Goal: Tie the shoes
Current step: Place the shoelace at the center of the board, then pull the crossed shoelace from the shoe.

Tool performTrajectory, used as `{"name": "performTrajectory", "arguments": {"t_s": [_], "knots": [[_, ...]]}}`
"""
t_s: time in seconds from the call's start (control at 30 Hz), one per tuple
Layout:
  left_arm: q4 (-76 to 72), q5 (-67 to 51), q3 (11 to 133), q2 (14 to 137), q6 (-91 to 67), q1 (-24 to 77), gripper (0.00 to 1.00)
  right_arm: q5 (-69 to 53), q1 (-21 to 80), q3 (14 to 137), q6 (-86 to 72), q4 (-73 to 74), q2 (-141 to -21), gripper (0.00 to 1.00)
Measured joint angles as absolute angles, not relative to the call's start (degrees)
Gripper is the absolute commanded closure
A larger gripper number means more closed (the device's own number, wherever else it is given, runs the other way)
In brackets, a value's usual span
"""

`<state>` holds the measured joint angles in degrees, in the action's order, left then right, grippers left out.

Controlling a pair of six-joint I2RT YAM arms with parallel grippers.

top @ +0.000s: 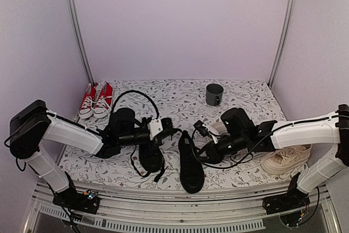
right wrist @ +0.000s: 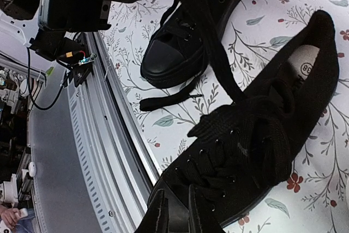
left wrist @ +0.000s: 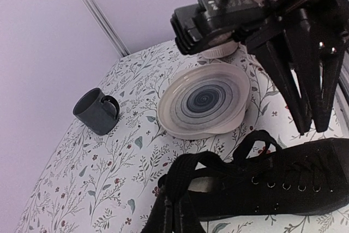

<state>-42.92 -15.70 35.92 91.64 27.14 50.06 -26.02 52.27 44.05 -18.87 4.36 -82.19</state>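
Observation:
Two black shoes lie side by side near the table's front edge, one (top: 150, 156) on the left and one (top: 191, 165) on the right. My left gripper (top: 163, 125) hovers above the left shoe. In the left wrist view that gripper (left wrist: 177, 211) is shut on a flat black lace (left wrist: 191, 173) that loops up from a shoe (left wrist: 283, 184). My right gripper (top: 203, 135) hangs by the right shoe. Its fingers (right wrist: 161, 214) stand close together just above the laced front of that shoe (right wrist: 262, 135). Whether they pinch a lace does not show. A loose lace end (right wrist: 169, 101) lies on the cloth.
Small red-and-white sneakers (top: 95, 101) sit at the back left, and a cream sneaker (top: 286, 159) lies at the right under my right arm. A dark mug (top: 214, 94) stands at the back. A swirl-patterned plate (left wrist: 204, 99) lies beneath my right arm. The metal front rail (right wrist: 103, 135) runs close by.

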Motion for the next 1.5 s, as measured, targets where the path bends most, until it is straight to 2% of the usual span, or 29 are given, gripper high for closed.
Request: {"name": "performTrajectory", "arguments": {"t_s": [0.23, 0.33, 0.43, 0.7, 0.77, 0.9, 0.97, 1.17, 1.5], "knots": [[-42.8, -15.5, 35.6, 91.7, 26.7, 50.1, 1.0, -22.4, 53.0, 42.3, -17.6, -4.4, -86.1, 0.84], [-42.7, -15.4, 35.6, 91.7, 26.7, 50.1, 1.0, -20.1, 53.0, 42.3, -16.5, -6.1, -87.2, 0.82], [-42.6, -15.3, 35.6, 91.7, 26.7, 50.1, 1.0, -18.5, 53.0, 42.4, -15.4, -7.2, -88.2, 0.76], [-42.5, -14.9, 35.0, 91.7, 26.7, 50.1, 1.0, -17.2, 53.0, 42.5, -14.0, -7.8, -91.9, 0.72], [-42.5, -14.9, 34.8, 91.7, 26.7, 50.1, 1.0, -17.2, 53.0, 42.5, -14.0, -7.8, -92.4, 0.75], [-42.5, -14.8, 34.7, 91.6, 26.7, 50.1, 1.0, -17.3, 53.0, 42.5, -13.9, -8.1, -93.2, 0.91], [-42.5, -14.7, 34.7, 91.6, 26.7, 50.1, 1.0, -17.4, 53.0, 42.6, -13.8, -8.2, -93.2, 0.94], [-42.4, -13.8, 34.3, 91.5, 26.7, 50.0, 1.0, -17.9, 52.9, 42.5, -13.9, -7.4, -92.0, 0.99], [-41.5, -7.0, 31.9, 88.4, 21.6, 49.8, 1.0, -22.9, 52.8, 39.2, -16.2, -4.0, -82.8, 0.99]]}}
